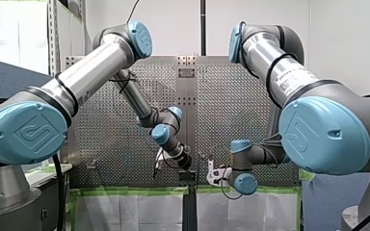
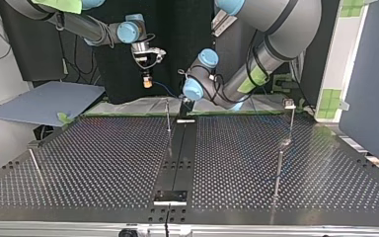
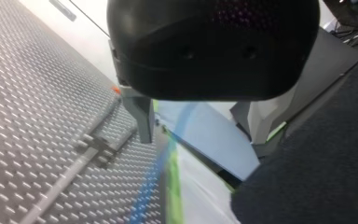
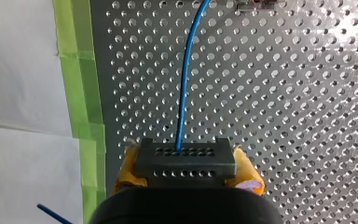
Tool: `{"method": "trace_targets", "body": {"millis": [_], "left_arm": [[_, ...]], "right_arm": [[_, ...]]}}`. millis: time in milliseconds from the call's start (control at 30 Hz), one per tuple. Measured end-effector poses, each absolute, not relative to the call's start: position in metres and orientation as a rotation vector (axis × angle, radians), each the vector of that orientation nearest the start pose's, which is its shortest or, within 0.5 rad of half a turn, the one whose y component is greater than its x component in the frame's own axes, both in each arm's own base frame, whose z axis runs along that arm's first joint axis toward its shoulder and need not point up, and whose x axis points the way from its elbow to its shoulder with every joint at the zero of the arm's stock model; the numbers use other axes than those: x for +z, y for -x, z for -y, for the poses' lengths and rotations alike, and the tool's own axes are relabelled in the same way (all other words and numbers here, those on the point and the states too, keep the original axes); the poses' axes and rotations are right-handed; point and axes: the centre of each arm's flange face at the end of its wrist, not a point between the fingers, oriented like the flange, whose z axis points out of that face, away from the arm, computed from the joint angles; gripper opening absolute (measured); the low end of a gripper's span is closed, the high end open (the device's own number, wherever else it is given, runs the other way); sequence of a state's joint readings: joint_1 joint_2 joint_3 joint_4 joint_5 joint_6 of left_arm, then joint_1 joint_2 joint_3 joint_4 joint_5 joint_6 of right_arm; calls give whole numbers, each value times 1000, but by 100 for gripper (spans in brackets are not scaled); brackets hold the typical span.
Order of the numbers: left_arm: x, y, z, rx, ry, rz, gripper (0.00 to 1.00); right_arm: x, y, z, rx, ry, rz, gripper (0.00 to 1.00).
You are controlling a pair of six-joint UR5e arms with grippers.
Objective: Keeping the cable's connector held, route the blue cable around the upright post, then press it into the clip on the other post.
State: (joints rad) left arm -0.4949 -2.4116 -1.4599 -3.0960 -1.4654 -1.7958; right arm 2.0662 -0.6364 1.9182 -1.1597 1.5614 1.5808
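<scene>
The blue cable (image 4: 183, 93) leaves the dark connector (image 4: 185, 161) and runs straight ahead of my right gripper (image 2: 147, 83), its long axis in line with that gripper and out over the perforated worktop (image 4: 307, 140). My right gripper's jaws are closed on the connector, with the yellow pads (image 4: 127, 170) pressed to its two ends. In the top view the cable sags from there across to my left gripper (image 3: 200, 137) at the worktop's far edge. There the metal fingers (image 3: 140, 116) stand well apart. The cable passes, blurred, through the gap between them, and as far as I can tell it is not pinched. The thin upright post (image 2: 168, 118) rises near this short span, between the two grippers and a little further in on the worktop. The cable is not yet wrapped around it. The second post (image 2: 291, 121) carries what looks like the clip (image 2: 289, 103) at its top. It stands well apart at the top view's right, on my left arm's side, so my left arm is the nearer one to guide the free run there.
</scene>
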Motion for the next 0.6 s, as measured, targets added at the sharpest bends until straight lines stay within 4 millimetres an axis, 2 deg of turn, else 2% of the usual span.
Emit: {"method": "trace_targets", "body": {"millis": [100, 300, 433, 600], "left_arm": [[57, -480, 425, -498, -376, -2247, 100], [61, -481, 427, -452, -386, -2217, 100], [58, -481, 423, -398, -375, -2233, 100], [43, -477, 413, -311, -374, -2287, 100]], "right_arm": [[-71, -379, 410, 1510, -1690, 988, 0], [-71, -389, 405, 1553, -1731, 946, 0], [-71, -391, 404, 1566, -1739, 934, 0], [-71, -392, 403, 1570, -1741, 930, 0]]}}
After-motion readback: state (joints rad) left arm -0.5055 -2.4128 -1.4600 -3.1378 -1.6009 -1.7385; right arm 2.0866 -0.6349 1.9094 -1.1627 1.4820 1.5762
